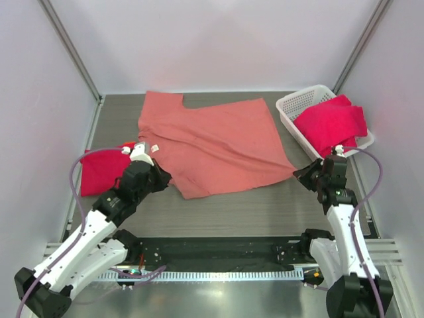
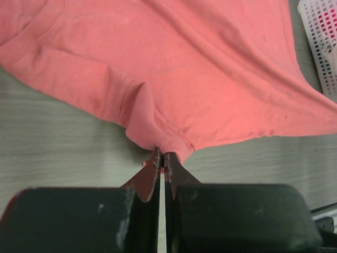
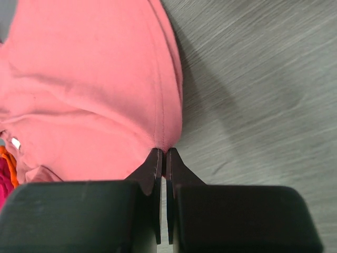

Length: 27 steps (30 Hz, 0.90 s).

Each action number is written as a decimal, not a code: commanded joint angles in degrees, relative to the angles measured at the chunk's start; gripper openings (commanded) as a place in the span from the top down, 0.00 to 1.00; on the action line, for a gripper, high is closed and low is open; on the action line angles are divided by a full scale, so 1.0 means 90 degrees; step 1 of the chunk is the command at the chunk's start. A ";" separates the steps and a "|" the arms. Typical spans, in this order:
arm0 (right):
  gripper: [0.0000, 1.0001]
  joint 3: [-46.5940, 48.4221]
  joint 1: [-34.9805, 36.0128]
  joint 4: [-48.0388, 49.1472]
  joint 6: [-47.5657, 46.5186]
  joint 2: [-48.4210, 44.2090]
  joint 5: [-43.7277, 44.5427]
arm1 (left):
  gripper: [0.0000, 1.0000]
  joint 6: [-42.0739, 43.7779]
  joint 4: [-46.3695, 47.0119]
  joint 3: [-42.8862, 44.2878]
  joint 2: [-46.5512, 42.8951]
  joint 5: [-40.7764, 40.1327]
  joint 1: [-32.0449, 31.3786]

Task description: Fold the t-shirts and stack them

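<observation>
— How many tees?
— At least four. One pink tee (image 1: 218, 142), soft knit, lies wrinkled across the middle of the grey wood-grained surface (image 1: 265, 205). One red tee (image 1: 99, 169) is folded at the left edge, stacked with an orange one. Another red tee (image 1: 331, 126) is heaped in the single basket (image 1: 291, 106), white plastic mesh, at the far right corner.
— And your jaws?
— Both pairs are pinched on the pink tee: my left jaws on a bunched ribbed edge, my right jaws on a stitched hem corner.
</observation>
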 commanded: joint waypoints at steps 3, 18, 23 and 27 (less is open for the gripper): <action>0.99 -0.0187 -0.0003 -0.0355 0.0121 -0.0869 0.0167 | 1.00 -0.0496 -0.1641 0.0630 -0.0642 -0.0920 -0.0213; 0.99 -0.0207 -0.0003 0.0153 -0.0329 0.0586 -0.0019 | 1.00 -0.0673 -0.4867 0.2506 0.0070 -0.1558 -0.0223; 0.99 -0.0100 0.0260 0.0163 -0.0446 0.0732 0.0312 | 1.00 -0.0566 -0.4037 0.1970 0.0450 -0.1148 -0.0223; 0.99 0.0173 0.0757 0.0163 -0.0446 0.1162 0.0684 | 1.00 -0.0498 -0.3607 0.1988 0.0792 -0.1264 -0.0223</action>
